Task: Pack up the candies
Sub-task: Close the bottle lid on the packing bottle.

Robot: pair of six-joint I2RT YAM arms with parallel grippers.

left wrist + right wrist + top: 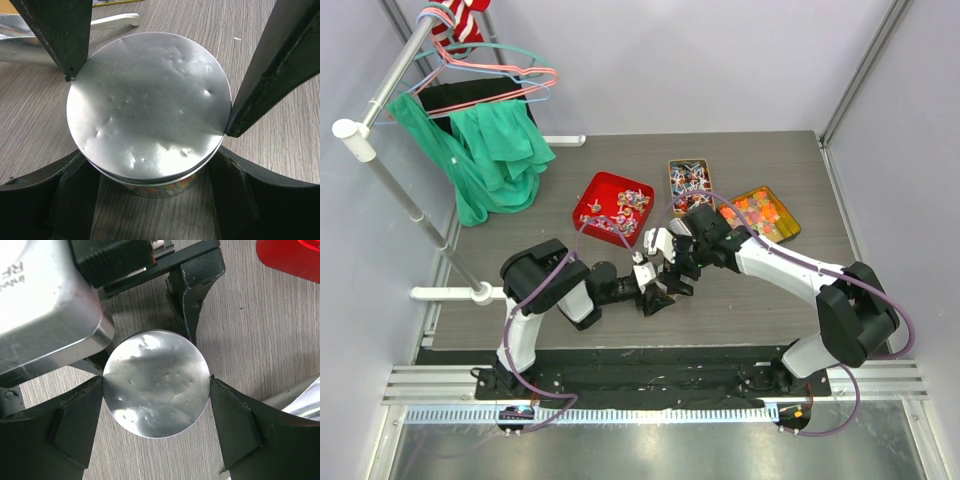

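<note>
The candies (617,212), small wrapped sweets in pink, white and blue, lie in a red tray (592,193) at the back middle. A small round jar with a silver lid (150,105) stands on the table between both grippers; a strip of colourful contents (165,189) shows under the lid. My left gripper (149,105) holds the jar's body below the lid. My right gripper (156,385) grips the same lid (156,382) from above, fingers touching both sides. In the top view both grippers (660,280) meet and hide the jar.
A tin of denser red-and-blue sweets (689,181) and a tray of orange and yellow pieces (761,213) stand behind the grippers. A clothes rack with a green garment (485,155) stands at the back left. A shiny silver thing (25,42) lies beside the jar.
</note>
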